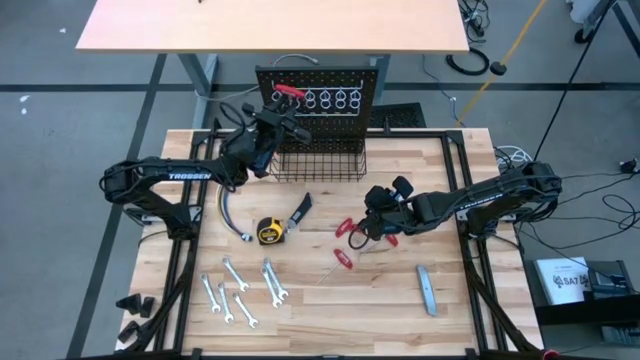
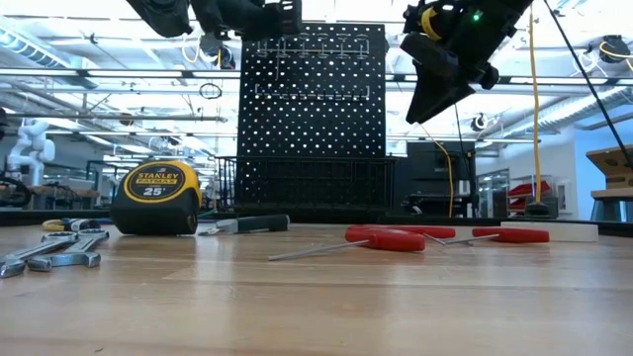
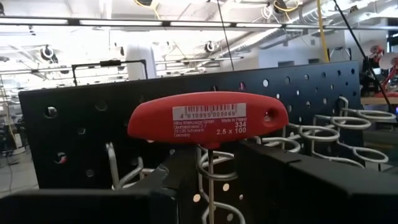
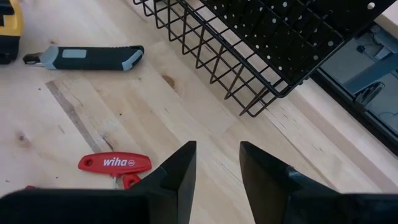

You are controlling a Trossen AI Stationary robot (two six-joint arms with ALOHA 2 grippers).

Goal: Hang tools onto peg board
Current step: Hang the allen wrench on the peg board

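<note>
Red T-handle key [image 3: 208, 120] sits in the second-from-left ring holder [image 3: 214, 167] of the peg board [image 1: 318, 98]. Its handle runs level along the board face; its shaft hangs straight down through the ring. The left gripper [image 3: 214, 186] stands directly in front, fingers apart on either side of the shaft, not clamping it. The right gripper [image 4: 217, 168] hovers above the table [image 1: 340, 310] near the wire basket [image 4: 249, 43], fingers apart and empty, above the red-handled tools [image 1: 360, 232].
</note>
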